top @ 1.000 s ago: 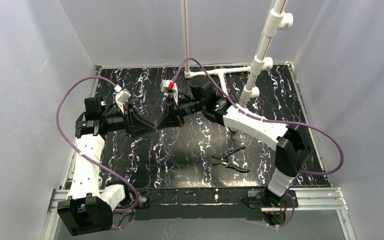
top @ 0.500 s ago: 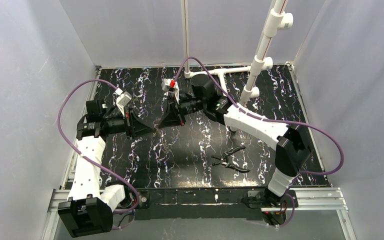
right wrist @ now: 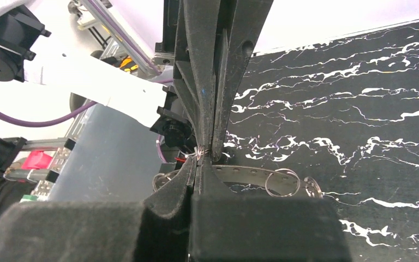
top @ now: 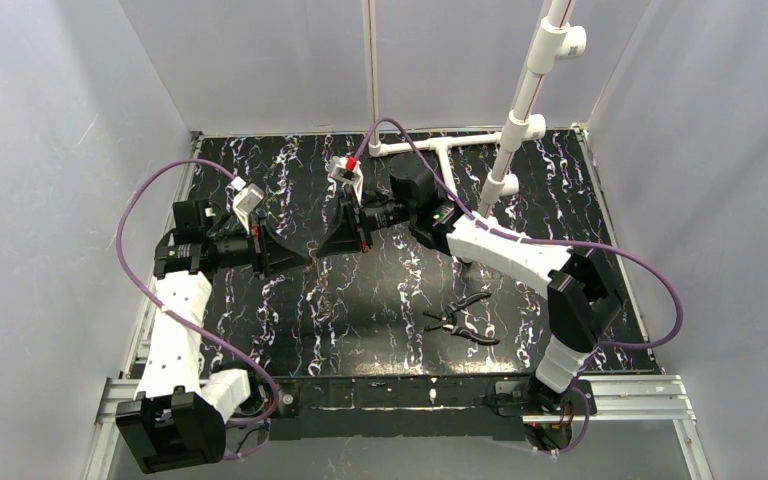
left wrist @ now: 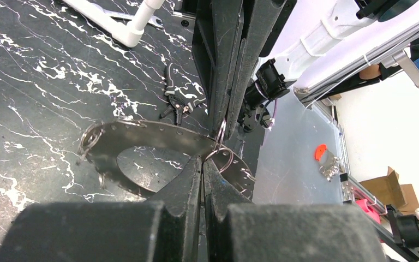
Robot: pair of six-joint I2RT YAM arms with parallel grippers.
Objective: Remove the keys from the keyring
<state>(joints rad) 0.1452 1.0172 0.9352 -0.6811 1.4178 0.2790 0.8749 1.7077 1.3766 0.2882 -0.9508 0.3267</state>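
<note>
Keyring [left wrist: 142, 134]: held off the tabletop [top: 380, 300], roughly flat, midway between the near and far edges, nearer the left edge.
Left gripper [left wrist: 202, 164]: jaws pinched together on a thin wire ring on the keyring's band, tip to tip with the other arm.
Right gripper [right wrist: 196, 164]: jaws pressed tight on a thin wire ring on the keyring's band.
Wire rings [right wrist: 282, 171]: thin loops hanging on the keyring's band.
Pliers [top: 460, 318]: flat on the tabletop towards the near edge, right of centre, well apart from both grippers.
</note>
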